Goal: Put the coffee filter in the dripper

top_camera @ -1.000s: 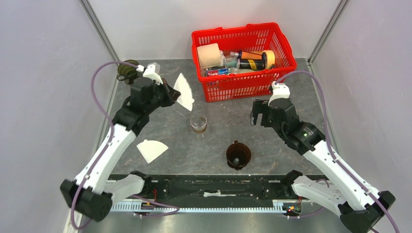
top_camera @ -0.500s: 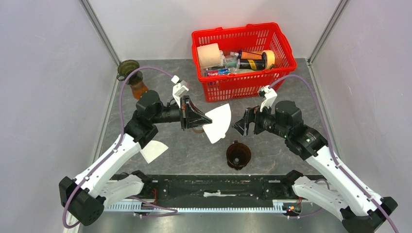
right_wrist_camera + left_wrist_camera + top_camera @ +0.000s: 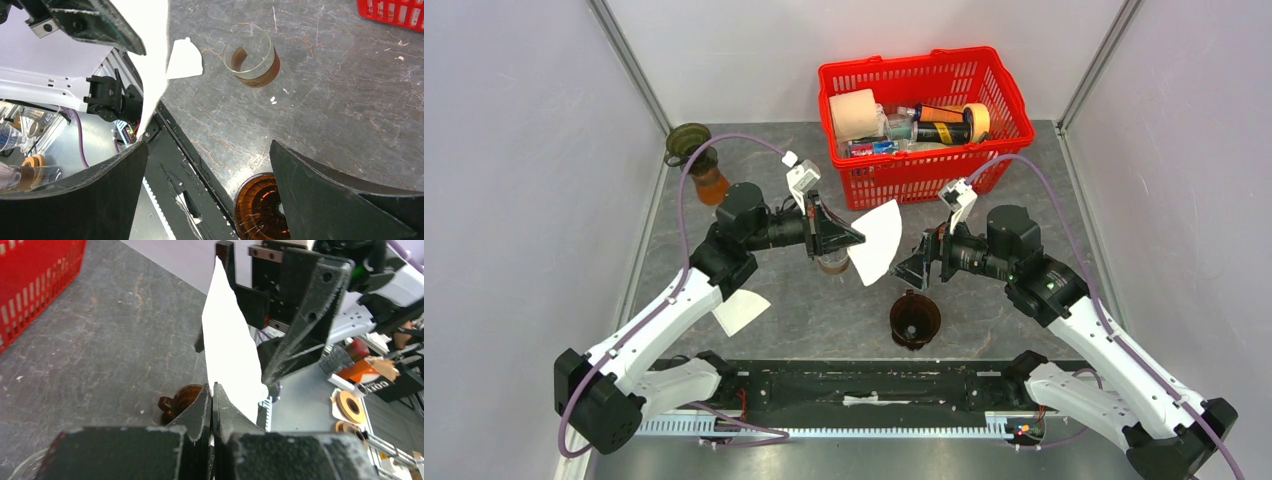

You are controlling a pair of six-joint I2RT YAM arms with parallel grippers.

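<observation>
While aloft, filter (image 3: 227,350) in left fingers (image 3: 199,415)

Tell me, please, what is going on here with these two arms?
The left gripper is shut on a white coffee filter and holds it up in the air between the two arms. The right gripper faces it with its jaws wide open at the filter's far edge, not closed on it. The brown dripper sits empty on the table just below them. A second filter lies flat near the left arm.
</observation>
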